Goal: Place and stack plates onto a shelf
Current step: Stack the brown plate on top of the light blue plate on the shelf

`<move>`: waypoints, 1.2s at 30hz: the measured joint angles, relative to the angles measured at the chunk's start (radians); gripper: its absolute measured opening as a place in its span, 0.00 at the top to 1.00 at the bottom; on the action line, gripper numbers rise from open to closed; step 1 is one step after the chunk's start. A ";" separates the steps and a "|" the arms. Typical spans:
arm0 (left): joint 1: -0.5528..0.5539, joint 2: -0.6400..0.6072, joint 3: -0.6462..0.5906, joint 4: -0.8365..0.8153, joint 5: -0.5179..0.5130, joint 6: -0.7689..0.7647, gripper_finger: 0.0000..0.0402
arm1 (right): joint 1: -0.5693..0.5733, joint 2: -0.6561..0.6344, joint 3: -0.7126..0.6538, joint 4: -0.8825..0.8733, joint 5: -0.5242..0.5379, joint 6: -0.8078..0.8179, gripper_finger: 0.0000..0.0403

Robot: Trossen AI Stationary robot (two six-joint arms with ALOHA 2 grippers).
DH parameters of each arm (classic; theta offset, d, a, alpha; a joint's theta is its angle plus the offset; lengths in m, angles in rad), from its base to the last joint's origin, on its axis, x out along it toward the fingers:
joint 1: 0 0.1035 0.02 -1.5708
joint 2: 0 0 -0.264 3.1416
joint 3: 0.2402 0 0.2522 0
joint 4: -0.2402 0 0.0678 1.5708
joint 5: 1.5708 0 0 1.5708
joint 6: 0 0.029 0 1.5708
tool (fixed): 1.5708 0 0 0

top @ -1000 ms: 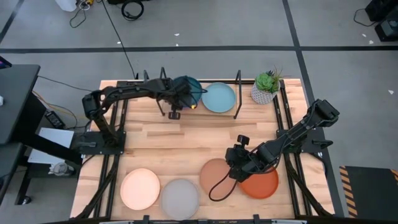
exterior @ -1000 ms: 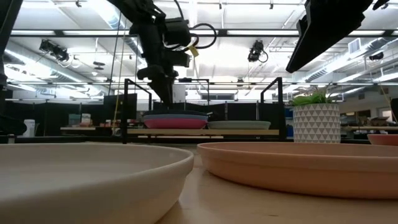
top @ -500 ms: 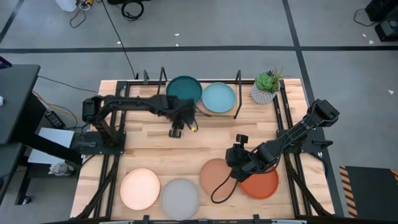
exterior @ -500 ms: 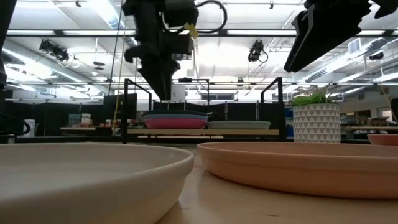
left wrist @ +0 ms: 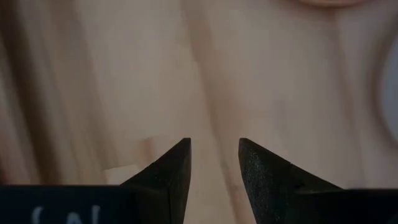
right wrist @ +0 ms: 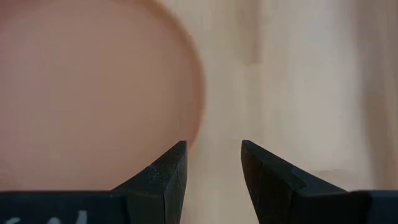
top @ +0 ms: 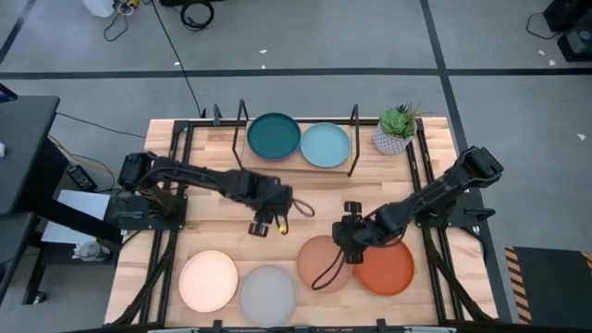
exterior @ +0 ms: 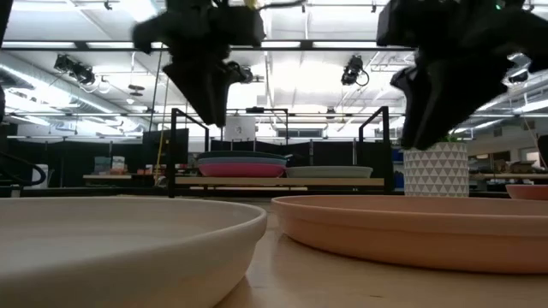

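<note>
Two dark robot arms reach over a wooden table [top: 222, 245] strewn with plates. The left arm stretches low from its base at the table's left edge toward the middle, elbow barely bent, its left gripper [top: 263, 228] pointing down at bare wood between the shelf [top: 354, 139] and the front row of plates. Seen from the wrist, its fingers [left wrist: 168, 171] stand apart with a clear gap and nothing between them, only table boards beyond.

The right arm slants in from the right edge, folded at the wrist, and sets the right gripper [top: 346, 242] over the far rim of the peach plate [top: 319, 264]. Its fingers [right wrist: 163, 174] are likewise spread and empty, the plate's curved edge lying just ahead of one tip, bare wood ahead of the other.

On the shelf at the back of the table, the dark teal plate [top: 274, 136] tops a stack; from table height a blue plate [exterior: 242, 160] and a magenta plate [exterior: 241, 169] show beneath it. The light blue plate [top: 325, 145] sits beside the stack on the same board. Along the front edge lie the cream plate [top: 208, 280], the grey plate [top: 268, 294], the peach plate and the orange-red plate [top: 388, 270], the last two touching or overlapping. A potted plant [top: 396, 128] stands at the back right corner.
</note>
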 joint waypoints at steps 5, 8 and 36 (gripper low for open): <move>-0.077 0.000 0.000 -0.028 -0.068 -0.001 0.65 | 0.004 0.000 -0.024 0.060 -0.038 -0.085 0.61; -0.102 -0.001 -0.014 -0.005 -0.123 0.012 0.65 | 0.038 0.000 -0.024 0.121 -0.065 -0.108 0.61; 0.120 -0.107 -0.179 0.329 0.043 0.357 0.65 | 0.303 0.260 0.197 0.119 -0.060 0.064 0.61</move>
